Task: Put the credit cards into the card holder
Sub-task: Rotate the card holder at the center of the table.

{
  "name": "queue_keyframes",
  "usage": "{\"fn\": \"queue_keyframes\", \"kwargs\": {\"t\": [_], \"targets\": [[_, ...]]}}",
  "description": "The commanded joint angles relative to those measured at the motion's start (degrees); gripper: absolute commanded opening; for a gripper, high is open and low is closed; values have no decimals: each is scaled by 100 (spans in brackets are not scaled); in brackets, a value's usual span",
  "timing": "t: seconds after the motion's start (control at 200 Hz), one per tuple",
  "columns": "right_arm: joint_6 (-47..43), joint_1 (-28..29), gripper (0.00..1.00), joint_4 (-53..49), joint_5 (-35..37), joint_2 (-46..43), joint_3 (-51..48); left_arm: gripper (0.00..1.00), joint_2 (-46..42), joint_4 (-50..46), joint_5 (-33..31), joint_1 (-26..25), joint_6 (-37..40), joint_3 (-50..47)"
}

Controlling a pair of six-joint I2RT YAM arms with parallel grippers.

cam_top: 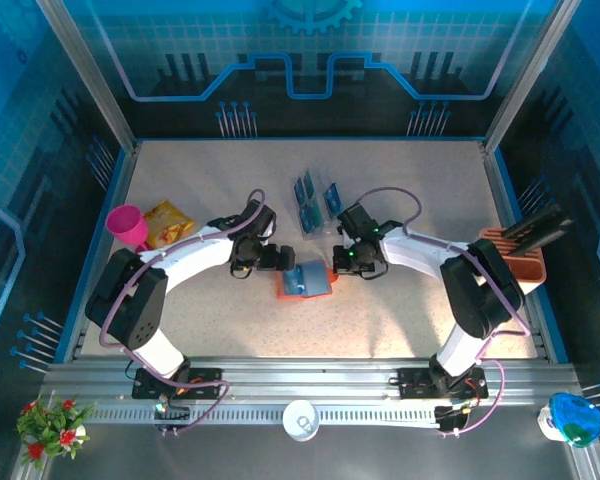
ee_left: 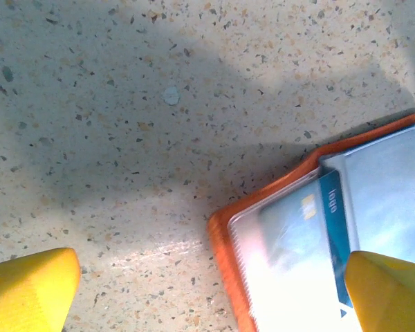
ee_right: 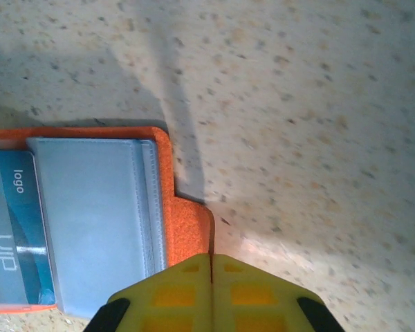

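Top external: speckled beige table (cam_top: 420, 310) bears card holder (cam_top: 305, 285); blue walls (cam_top: 310, 50).

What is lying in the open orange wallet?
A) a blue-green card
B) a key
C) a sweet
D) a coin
A: a blue-green card marked VIP lies inside the open orange wallet.

Orange card holder (ee_right: 187, 228) (grey-blue inside)
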Motion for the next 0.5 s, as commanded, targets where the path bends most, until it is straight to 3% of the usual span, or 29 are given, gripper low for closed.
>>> {"fn": "queue_keyframes", "kwargs": {"t": [0.0, 0.27, 0.495], "targets": [[178, -75, 0, -221, 207, -335, -213, 99, -155, -135, 202, 0, -104, 103], [254, -79, 0, -186, 225, -533, -353, 99, -121, -124, 211, -7, -44, -59], [311, -80, 25, -210, 164, -636, -252, 99, -97, -126, 231, -11, 24, -103]]}}
